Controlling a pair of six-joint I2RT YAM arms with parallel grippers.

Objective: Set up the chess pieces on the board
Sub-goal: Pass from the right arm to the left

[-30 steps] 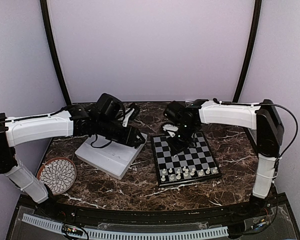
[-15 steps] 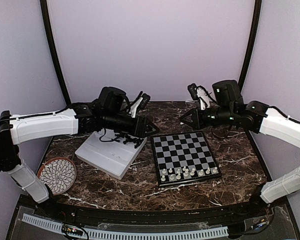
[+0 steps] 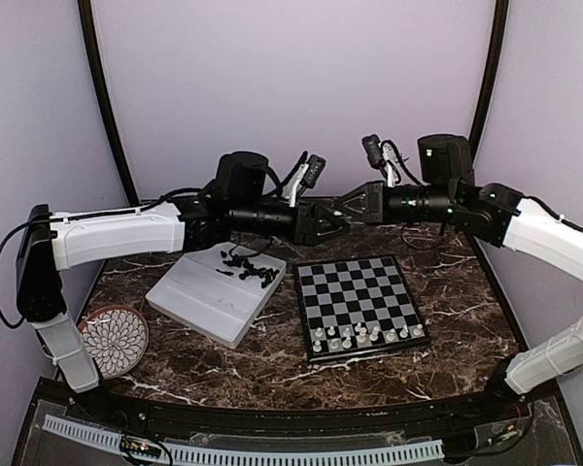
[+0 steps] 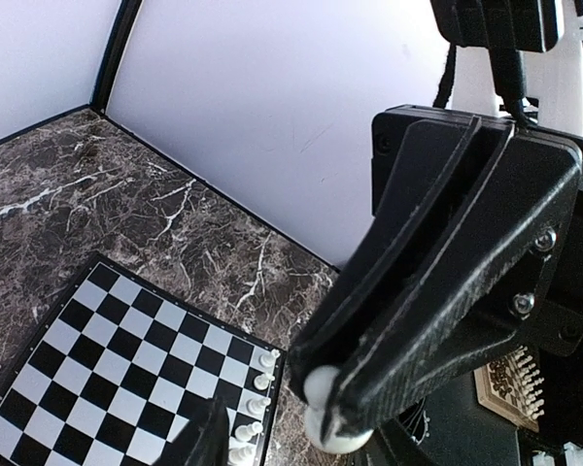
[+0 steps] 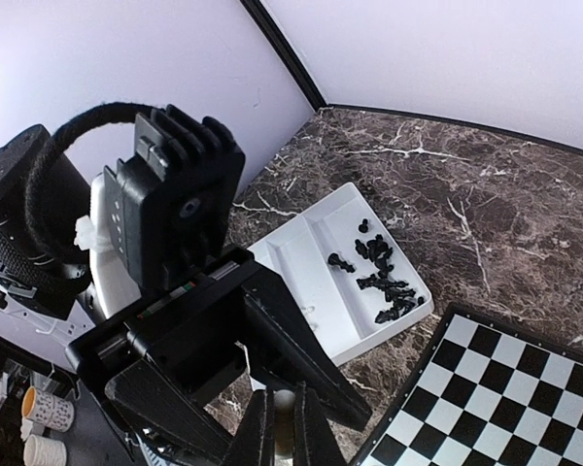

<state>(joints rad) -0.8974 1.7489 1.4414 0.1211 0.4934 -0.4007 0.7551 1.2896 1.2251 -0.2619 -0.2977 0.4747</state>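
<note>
My two grippers meet tip to tip in the air above the board's far left corner. My right gripper (image 3: 348,205) (image 5: 283,432) is shut on a white chess piece (image 5: 284,401), which also shows in the left wrist view (image 4: 326,419). My left gripper (image 3: 334,222) is open, its fingers (image 5: 306,354) spread on either side of the right gripper's tip. The board (image 3: 361,289) (image 4: 97,359) carries a row of white pieces (image 3: 364,335) (image 4: 256,400) along its near edge. Several black pieces (image 3: 248,268) (image 5: 384,277) lie in the white tray.
The white divided tray (image 3: 206,303) (image 5: 306,257) stands left of the board. A round patterned plate (image 3: 112,338) lies at the near left. Purple walls with black posts close in the back and sides.
The left gripper rose from the tray and swung right. The right gripper lifted off the board's far side and turned left. Their tips have now come together in mid-air.
</note>
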